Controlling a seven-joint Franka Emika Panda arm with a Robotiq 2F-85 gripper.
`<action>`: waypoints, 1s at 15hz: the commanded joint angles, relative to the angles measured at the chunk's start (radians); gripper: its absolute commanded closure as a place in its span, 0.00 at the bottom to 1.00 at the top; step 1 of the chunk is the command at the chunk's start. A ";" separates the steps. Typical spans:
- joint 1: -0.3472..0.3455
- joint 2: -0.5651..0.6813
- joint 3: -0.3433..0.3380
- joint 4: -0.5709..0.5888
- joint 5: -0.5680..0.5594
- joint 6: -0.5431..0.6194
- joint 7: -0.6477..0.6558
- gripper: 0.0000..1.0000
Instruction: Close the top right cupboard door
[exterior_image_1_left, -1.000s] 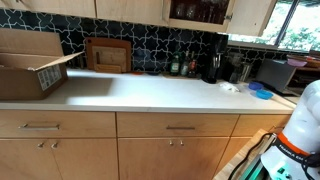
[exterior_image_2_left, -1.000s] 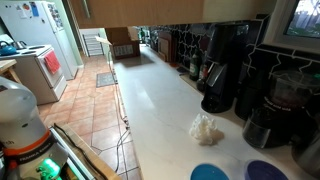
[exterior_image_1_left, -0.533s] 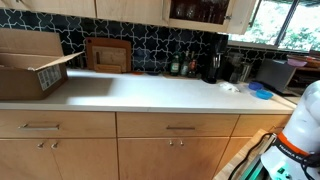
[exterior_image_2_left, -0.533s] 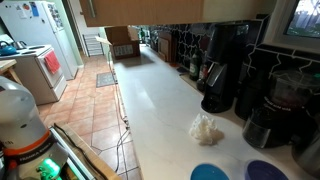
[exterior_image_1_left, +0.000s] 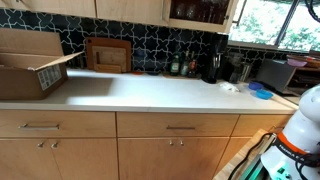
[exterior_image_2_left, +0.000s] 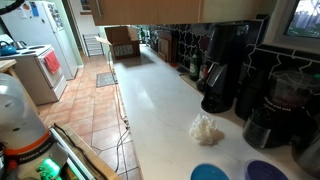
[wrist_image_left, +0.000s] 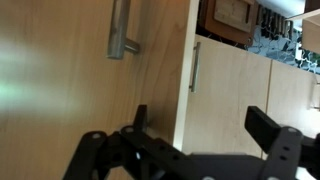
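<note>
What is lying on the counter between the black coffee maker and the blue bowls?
A crumpled white wad, cloth or paper, lies on the counter between the coffee maker and the blue bowls, as seen in an exterior view.

In the wrist view the gripper (wrist_image_left: 205, 140) comes in from the bottom edge. Its two black fingers (wrist_image_left: 268, 128) are spread wide apart, with nothing held between them. In both exterior views the arm's white base (exterior_image_1_left: 300, 128) (exterior_image_2_left: 18, 112) shows at the near edge.
</note>
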 joint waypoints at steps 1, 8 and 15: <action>-0.057 0.089 0.046 0.043 -0.013 0.085 0.076 0.00; -0.090 0.266 0.101 0.164 -0.021 0.158 0.109 0.00; -0.190 0.440 0.192 0.318 -0.052 0.158 0.268 0.00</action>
